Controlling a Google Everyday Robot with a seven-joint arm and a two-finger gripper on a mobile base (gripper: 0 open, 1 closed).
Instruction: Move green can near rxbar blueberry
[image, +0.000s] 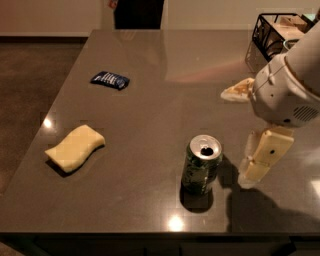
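The green can (202, 168) stands upright on the dark table (165, 95), near the front, with its silver top and open tab hole facing up. The rxbar blueberry (110, 79), a flat dark blue wrapper with white lettering, lies at the far left of the table, well away from the can. My gripper (251, 172) hangs from the white arm (287, 90) just to the right of the can, low over the table and a small gap away from the can. It holds nothing that I can see.
A pale yellow wavy sponge (75, 148) lies at the front left. A black wire basket (272, 35) stands at the far right corner. A person stands beyond the far edge.
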